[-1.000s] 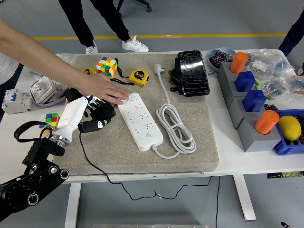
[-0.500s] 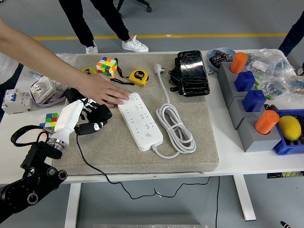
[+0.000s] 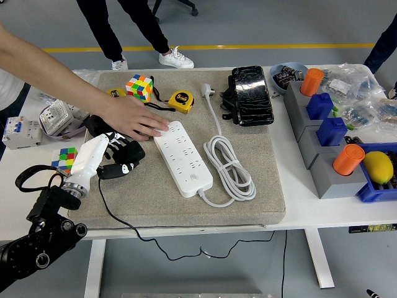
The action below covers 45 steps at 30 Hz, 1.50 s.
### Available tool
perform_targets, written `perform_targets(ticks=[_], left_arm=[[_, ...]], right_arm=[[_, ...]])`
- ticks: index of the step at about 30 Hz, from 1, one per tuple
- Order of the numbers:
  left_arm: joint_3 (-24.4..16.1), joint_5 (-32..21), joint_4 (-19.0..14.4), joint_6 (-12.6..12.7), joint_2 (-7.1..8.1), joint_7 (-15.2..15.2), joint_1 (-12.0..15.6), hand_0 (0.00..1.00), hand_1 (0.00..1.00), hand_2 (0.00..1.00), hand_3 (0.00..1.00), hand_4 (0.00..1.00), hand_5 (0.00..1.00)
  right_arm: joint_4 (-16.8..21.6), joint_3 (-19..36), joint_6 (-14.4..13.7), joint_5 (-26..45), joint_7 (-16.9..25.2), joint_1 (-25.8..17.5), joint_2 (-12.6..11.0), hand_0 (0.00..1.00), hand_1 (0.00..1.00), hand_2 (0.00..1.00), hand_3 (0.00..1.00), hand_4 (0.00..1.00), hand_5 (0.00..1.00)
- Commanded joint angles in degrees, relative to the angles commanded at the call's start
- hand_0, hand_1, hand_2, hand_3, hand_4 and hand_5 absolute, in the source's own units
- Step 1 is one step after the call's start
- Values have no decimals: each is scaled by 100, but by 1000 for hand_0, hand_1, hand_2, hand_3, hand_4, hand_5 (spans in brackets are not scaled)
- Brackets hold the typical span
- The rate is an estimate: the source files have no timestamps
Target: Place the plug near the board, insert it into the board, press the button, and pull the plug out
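Note:
A white power strip [image 3: 183,158] lies slanted on the grey mat [image 3: 155,202], with its own white cord [image 3: 231,166] coiled to its right. A person's hand [image 3: 133,118] reaches in from the upper left and presses flat on the strip's far end. My left hand [image 3: 121,158], white-backed with black fingers, sits just left of the strip. Its fingers are curled around a black plug [image 3: 127,167], which is clear of the sockets. The plug's black cable [image 3: 118,214] trails off the table's near edge.
A Rubik's cube [image 3: 139,87], a yellow tape measure [image 3: 180,100] and a black pouch [image 3: 251,96] lie at the mat's far side. A small cube [image 3: 65,157] lies left of my hand. Grey blocks [image 3: 329,164] with orange and blue caps and a lemon [image 3: 378,166] crowd the right.
My left hand has drawn back to the left and slightly toward me, away from the strip, taking the black plug with it. The person's hand has stayed on the strip.

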Motion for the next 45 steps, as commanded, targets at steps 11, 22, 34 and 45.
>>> perform_targets(ticks=[11, 22, 34, 45], left_arm=[[-21, 66, -5, -86, -2, 117, 9, 458, 540, 556, 569, 881, 172], [-62, 100, -27, -88, -5, 163, 20, 605, 690, 713, 720, 998, 378], [-155, -247, -166, 66, 16, -242, 92, 633, 719, 735, 744, 998, 455], [-417, -1604, -275, -33, -32, -1000, 224, 675, 721, 720, 723, 993, 551]], right_arm=[[4, 8, 0, -2, 15, -8, 1, 575, 639, 600, 536, 927, 466], [6, 11, -3, -1, 23, -8, -1, 574, 638, 598, 536, 926, 465], [-5, -14, 1, 15, 23, 0, 10, 570, 638, 598, 536, 924, 464], [-41, -61, 7, 59, 23, 14, 39, 573, 638, 598, 536, 924, 464]])
